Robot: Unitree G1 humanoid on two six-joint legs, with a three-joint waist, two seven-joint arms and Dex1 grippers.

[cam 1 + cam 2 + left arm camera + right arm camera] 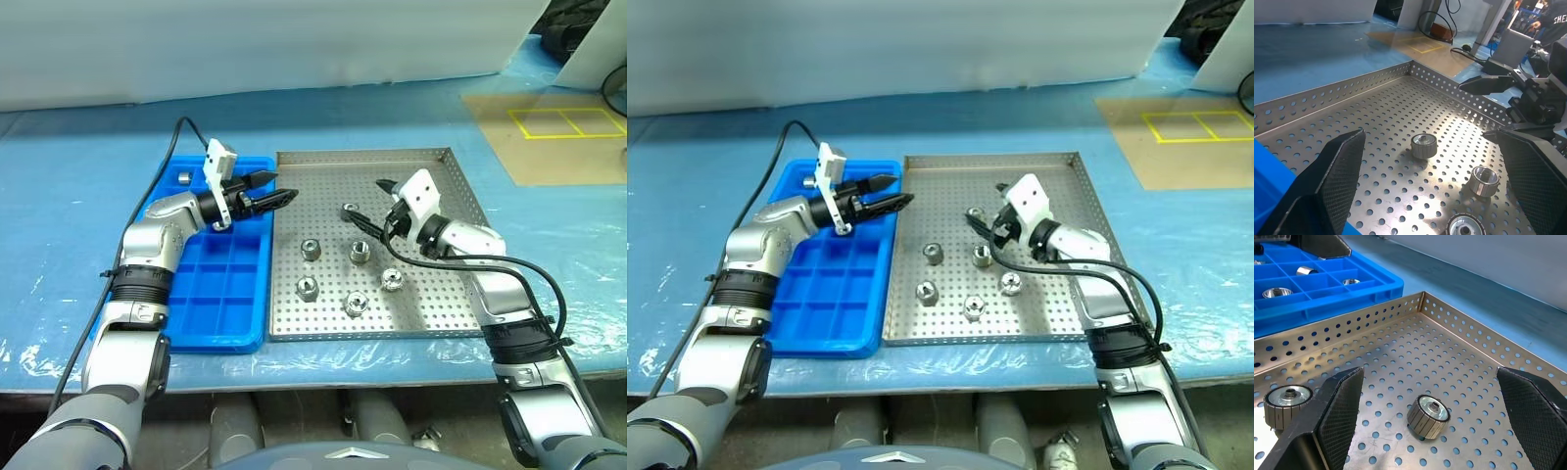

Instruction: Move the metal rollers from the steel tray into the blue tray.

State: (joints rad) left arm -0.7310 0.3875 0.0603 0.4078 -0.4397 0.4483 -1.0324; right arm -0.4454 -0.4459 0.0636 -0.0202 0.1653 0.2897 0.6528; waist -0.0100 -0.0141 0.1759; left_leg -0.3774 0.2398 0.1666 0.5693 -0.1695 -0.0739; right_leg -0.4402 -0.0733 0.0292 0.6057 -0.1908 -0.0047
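Right gripper [373,209], fingers spread and empty, hovers over the steel tray [446,304], the far roller [350,210] just left of its tips. Left gripper [275,188], spread too, hangs by the blue tray [211,333].

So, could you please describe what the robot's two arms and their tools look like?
Both arms are silver-grey metal segments joined by black ribbed collars. Each ends in a tool, the left tool and the right tool, with two black tapered fingers whose inner faces look finely textured. A white angular camera bracket sits on each wrist, and a black cable loops from each wrist along the arm.
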